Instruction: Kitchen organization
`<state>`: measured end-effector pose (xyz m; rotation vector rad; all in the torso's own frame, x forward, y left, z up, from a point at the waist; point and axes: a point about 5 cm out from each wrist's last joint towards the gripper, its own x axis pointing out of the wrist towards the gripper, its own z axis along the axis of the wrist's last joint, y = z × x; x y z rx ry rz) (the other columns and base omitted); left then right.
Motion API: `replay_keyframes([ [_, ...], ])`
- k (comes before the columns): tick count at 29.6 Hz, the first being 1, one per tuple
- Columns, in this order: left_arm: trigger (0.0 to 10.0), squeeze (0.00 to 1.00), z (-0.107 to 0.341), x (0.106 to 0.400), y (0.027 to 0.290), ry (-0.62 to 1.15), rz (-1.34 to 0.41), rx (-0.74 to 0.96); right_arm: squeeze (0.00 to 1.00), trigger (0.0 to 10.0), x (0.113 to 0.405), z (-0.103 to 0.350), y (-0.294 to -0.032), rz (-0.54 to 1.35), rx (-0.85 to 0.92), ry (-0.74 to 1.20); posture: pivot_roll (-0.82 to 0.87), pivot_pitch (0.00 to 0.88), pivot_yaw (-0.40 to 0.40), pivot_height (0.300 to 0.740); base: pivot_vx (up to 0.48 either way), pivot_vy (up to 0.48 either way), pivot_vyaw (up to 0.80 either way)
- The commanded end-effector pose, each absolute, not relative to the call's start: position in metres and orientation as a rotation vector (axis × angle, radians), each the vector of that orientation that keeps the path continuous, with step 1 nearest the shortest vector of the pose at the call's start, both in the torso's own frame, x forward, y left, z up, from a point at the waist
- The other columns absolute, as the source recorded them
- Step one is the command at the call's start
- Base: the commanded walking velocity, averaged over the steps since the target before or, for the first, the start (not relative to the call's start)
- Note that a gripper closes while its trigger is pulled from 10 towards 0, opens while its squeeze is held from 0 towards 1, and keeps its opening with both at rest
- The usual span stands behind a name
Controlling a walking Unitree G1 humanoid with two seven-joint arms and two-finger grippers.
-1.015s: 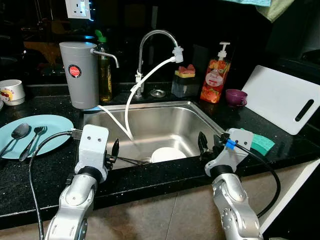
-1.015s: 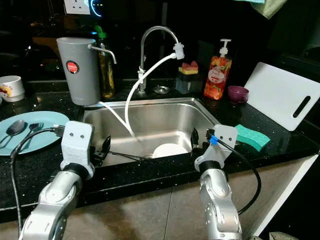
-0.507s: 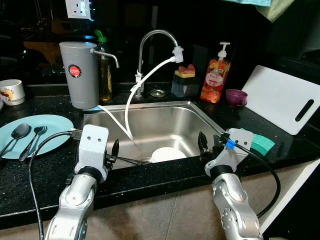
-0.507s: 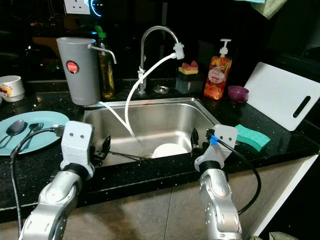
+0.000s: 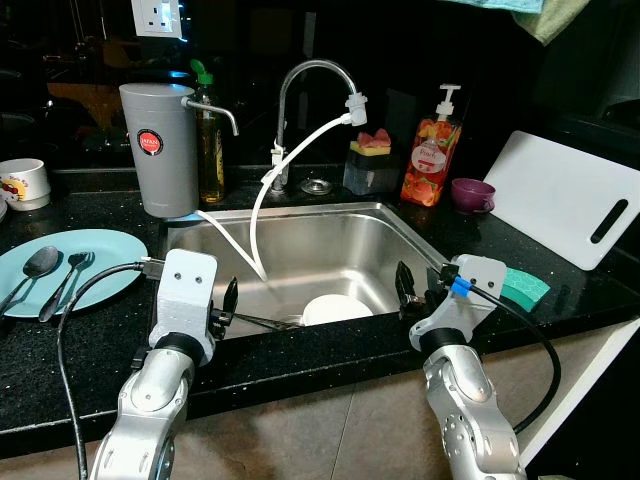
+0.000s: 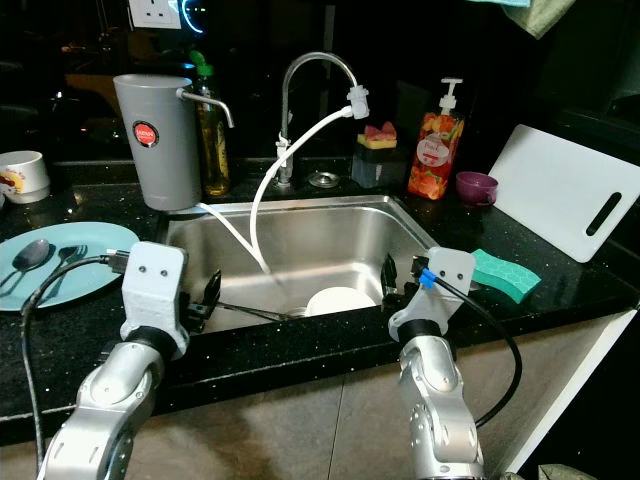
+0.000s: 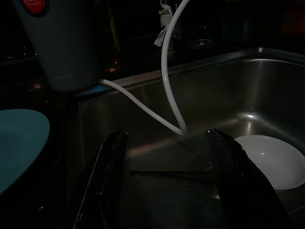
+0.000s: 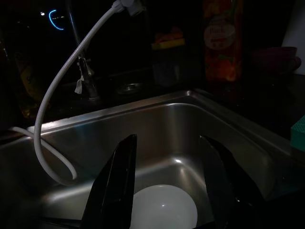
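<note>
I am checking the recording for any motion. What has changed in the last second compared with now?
Nothing has visibly changed. The left tool and right tool stay open and empty at the front edge of the sink, and the white bowl still lies in the basin.

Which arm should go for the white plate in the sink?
Probably the right. The right gripper is open just to the right of the white plate, while the left gripper sits farther off to the plate's side.

Some legible text on labels
</note>
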<state>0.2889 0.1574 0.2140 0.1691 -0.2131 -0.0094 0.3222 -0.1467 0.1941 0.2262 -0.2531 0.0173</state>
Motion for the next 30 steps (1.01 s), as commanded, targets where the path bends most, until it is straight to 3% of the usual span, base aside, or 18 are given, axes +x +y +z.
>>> replay_keyframes([
  [1, 10.0, 0.00, 0.2132, 0.2881, 0.1581, -0.212, -0.003, 0.177, 0.00, 10.0, 0.3237, 0.1927, -0.1466, 0.021, 0.226, -0.244, 0.20, 0.028, -0.114, 0.740, 0.000, 0.000, 0.00],
  [30, 10.0, 0.00, 0.2120, 0.2882, 0.1579, -0.206, 0.003, 0.178, 0.00, 10.0, 0.3242, 0.1934, -0.1462, 0.022, 0.225, -0.246, 0.19, 0.030, -0.114, 0.740, 0.000, 0.000, 0.00],
])
